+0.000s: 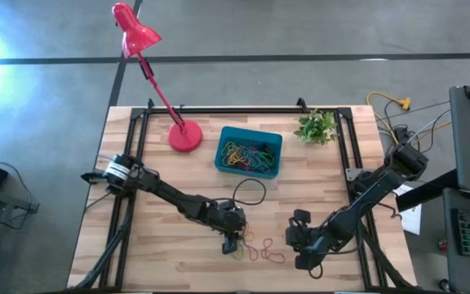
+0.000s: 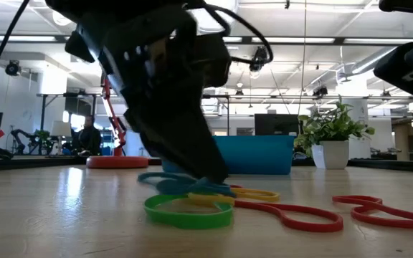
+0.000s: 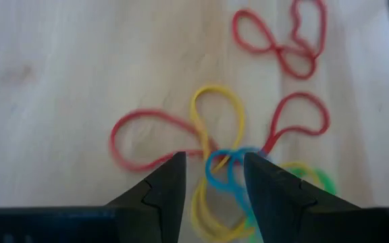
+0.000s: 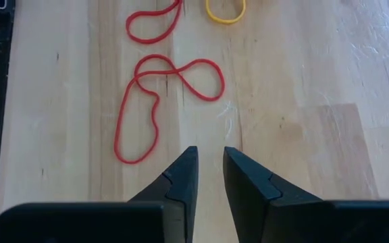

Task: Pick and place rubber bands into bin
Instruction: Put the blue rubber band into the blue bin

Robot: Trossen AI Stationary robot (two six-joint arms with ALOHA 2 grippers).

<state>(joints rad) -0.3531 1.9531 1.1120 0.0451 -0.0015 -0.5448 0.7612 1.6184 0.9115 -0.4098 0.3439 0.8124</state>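
Observation:
Several loose rubber bands (image 1: 261,250) lie flat on the wood near the table's near edge: red, yellow, green and teal loops. My left gripper (image 3: 215,169) is open and low over them, pointing down, with a teal band (image 3: 225,172) and a yellow one (image 3: 208,212) between its fingers. In the low view the left gripper (image 2: 217,183) reaches down to the pile beside a green band (image 2: 188,211). My right gripper (image 4: 210,156) hovers just right of the pile, open by a narrow gap, with a red band (image 4: 161,101) ahead of it. The teal bin (image 1: 251,131) farther back holds many bands. My left gripper comes at the pile from above, its fingers (image 3: 171,179) standing either side of the teal band (image 3: 215,177). Whether the fingertips touch the bands or the table, I cannot tell. Some bands lie across one another.
A red lamp stands with its round base (image 1: 184,137) left of the bin. A small potted plant (image 1: 317,126) sits near the far right corner. A black cable loop (image 1: 250,192) lies between bin and left gripper. Bare wood (image 1: 161,245) stretches left of the pile.

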